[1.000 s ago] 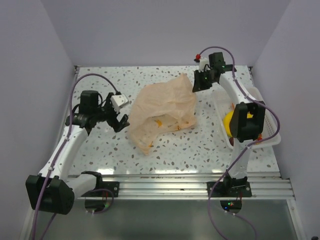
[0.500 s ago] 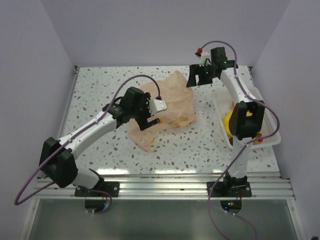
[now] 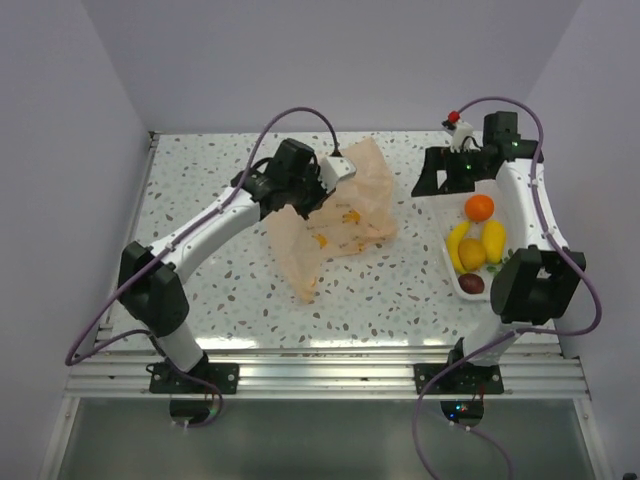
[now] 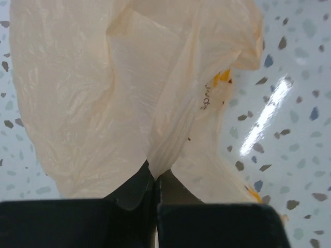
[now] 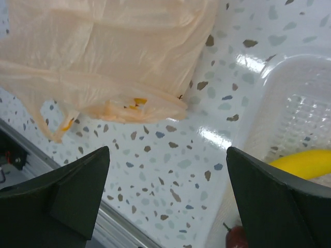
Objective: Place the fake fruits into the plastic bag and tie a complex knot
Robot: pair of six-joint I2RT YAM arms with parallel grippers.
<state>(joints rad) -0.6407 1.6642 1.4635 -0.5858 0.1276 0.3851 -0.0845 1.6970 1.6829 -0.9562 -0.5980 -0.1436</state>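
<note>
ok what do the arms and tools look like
The left arm and right arm are white tubes with black joints, each trailed by a purple cable. The left tool and right tool each have two flat black fingers. A white block sits by the left wrist, a small red part by the right.

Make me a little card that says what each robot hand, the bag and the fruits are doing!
left gripper: shut, pinching a fold of the plastic bag
right gripper: open, holding nothing, near the tray
plastic bag: crumpled on the table, no knot seen
fake fruits: orange, bananas and plum lie in the white tray
</note>
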